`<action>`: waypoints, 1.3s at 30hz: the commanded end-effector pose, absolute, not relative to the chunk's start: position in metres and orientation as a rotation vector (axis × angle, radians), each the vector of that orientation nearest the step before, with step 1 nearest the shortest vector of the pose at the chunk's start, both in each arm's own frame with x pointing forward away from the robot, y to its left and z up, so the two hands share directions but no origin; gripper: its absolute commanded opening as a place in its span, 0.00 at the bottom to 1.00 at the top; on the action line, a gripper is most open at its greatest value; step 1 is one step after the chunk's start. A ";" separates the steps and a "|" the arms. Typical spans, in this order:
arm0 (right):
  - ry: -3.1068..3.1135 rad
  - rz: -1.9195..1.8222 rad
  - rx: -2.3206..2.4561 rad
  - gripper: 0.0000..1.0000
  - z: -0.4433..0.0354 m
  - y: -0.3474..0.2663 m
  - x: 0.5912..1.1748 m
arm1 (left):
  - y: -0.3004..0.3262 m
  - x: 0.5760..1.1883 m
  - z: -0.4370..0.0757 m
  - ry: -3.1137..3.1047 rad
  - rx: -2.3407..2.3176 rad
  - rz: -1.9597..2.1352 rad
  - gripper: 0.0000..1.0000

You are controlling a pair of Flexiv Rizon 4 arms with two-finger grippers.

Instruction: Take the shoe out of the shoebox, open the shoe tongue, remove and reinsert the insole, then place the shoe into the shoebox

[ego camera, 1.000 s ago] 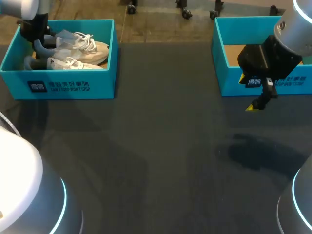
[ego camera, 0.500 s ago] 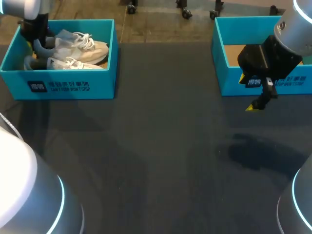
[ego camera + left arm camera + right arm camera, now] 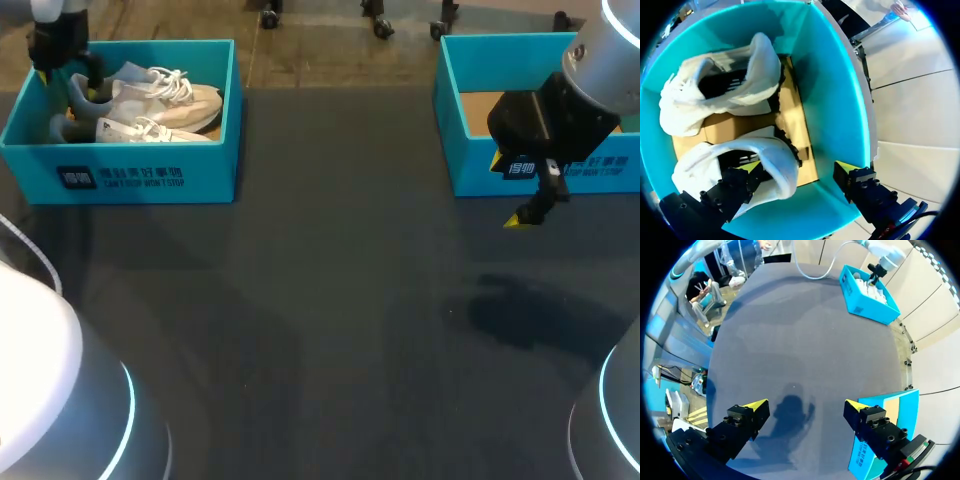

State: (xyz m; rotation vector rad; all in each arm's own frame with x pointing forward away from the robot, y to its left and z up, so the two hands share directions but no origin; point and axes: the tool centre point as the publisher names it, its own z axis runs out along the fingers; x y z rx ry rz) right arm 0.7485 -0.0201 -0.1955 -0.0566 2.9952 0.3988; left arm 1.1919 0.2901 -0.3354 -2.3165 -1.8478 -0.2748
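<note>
Teal cardboard first: in the head view the shoebox (image 3: 130, 175) sits at the far left corner of the table (image 3: 330, 330). It holds a pair of white shoes (image 3: 165, 98) lying side by side, heels towards the table's left edge. My left gripper (image 3: 72, 88) is down at the heel end of that box. A second box (image 3: 545, 170), same teal, stands at the far right corner. My right gripper (image 3: 522, 218) hangs just in front of its front wall, above bare tabletop.

From the left wrist, I see my left gripper (image 3: 800, 167) spread wide. One finger (image 3: 752, 167) dips into the heel opening of the closer shoe (image 3: 777, 162), while the other finger (image 3: 847, 169) is out over the shoebox (image 3: 835, 100) wall. The farther shoe (image 3: 760, 65) lies beside it on the brown box floor, untouched.

From the right wrist, my right gripper (image 3: 805, 407) is spread too, gripping nothing, over dark table (image 3: 790, 330). The second box (image 3: 880, 440) is just beside one finger, and the shoebox (image 3: 867, 290) is well apart at the opposite corner.
</note>
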 end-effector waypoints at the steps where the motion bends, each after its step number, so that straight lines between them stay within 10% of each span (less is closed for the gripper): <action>1: 2.996 0.397 -0.055 1.00 -0.196 -0.020 0.749 | 0.288 1.173 -0.318 -1.864 -2.343 -0.275 0.94; 9: 2.996 0.397 -0.055 1.00 -0.196 -0.020 0.749 | 0.283 1.155 -0.295 -1.884 -2.419 -0.200 0.91; 20: 2.996 0.397 -0.055 1.00 -0.196 -0.020 0.749 | 0.290 1.117 -0.268 -1.874 -2.554 -0.142 0.58; 25: 2.996 0.397 -0.055 1.00 -0.196 -0.020 0.749 | 0.291 1.104 -0.264 -1.865 -2.588 -0.130 0.75; 39: 2.996 0.397 -0.055 1.00 -0.196 -0.020 0.749 | 0.288 1.077 -0.287 -1.880 -2.665 -0.167 0.76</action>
